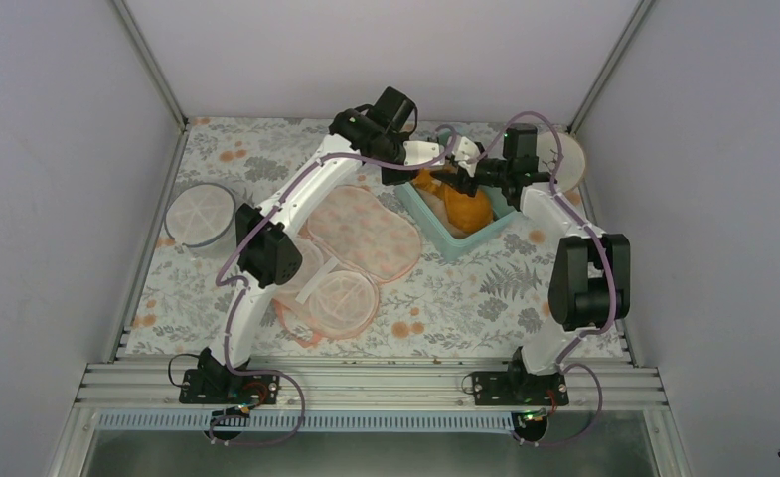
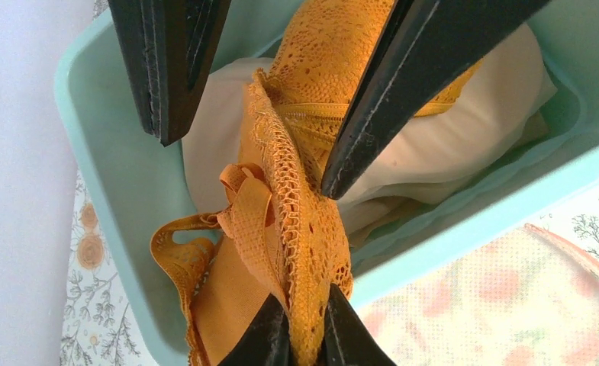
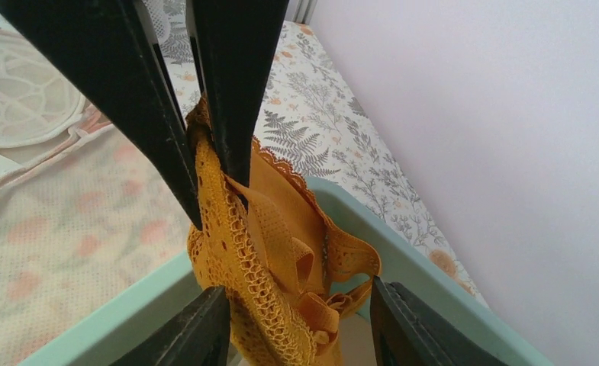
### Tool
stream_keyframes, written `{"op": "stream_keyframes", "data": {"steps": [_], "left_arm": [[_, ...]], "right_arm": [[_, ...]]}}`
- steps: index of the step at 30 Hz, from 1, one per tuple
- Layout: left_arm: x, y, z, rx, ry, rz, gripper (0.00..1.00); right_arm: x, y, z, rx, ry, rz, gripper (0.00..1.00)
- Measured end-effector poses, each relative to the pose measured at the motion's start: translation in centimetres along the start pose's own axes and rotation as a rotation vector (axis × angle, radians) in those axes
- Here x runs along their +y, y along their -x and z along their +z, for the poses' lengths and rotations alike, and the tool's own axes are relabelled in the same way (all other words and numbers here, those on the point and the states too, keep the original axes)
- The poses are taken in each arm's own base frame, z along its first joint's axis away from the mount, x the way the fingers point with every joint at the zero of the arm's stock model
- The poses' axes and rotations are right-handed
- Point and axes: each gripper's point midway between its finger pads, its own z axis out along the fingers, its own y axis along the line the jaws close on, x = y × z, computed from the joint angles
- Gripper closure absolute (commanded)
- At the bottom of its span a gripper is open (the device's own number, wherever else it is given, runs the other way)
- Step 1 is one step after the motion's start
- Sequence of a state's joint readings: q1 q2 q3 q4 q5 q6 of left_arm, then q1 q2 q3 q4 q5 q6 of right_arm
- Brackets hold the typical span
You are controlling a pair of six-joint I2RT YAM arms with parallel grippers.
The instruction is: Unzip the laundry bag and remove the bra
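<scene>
My left jaws pinch the bra [image 2: 300, 229] by its lace, hanging it over the teal bin [image 2: 105, 183], I reckon for dropping in, while my right jaws gape loose around it.

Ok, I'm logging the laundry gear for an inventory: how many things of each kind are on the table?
Bras: 2, the orange bra and the pale beige bra
Teal bin: 1
Pink mesh laundry bag: 1
Round white drum: 1
Round cream item, partly hidden: 1
Total: 6
</scene>
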State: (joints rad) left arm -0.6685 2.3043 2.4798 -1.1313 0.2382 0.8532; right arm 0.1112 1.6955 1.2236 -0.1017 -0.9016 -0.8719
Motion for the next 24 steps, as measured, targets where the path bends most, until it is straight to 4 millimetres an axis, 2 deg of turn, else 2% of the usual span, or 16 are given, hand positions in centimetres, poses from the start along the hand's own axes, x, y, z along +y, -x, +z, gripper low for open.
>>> {"op": "stream_keyframes", "data": {"steps": [6, 21, 24], "left_arm": [[-0.3, -0.3, 0.0, 0.009, -0.017, -0.004, 0.9], [-0.7, -0.5, -0.1, 0.007, -0.041, 0.004, 0.9], [-0.6, -0.4, -0.1, 0.001, -0.037, 0.006, 0.9]], "right_arm": [[0.7, -0.3, 0.3, 0.004, 0.015, 0.008, 0.56], [2.4, 0.0, 0.5, -0.051, 0.096, 0.039, 0.52], [2.8, -0.2, 0.7, -0.079, 0.127, 0.048, 0.57]]}}
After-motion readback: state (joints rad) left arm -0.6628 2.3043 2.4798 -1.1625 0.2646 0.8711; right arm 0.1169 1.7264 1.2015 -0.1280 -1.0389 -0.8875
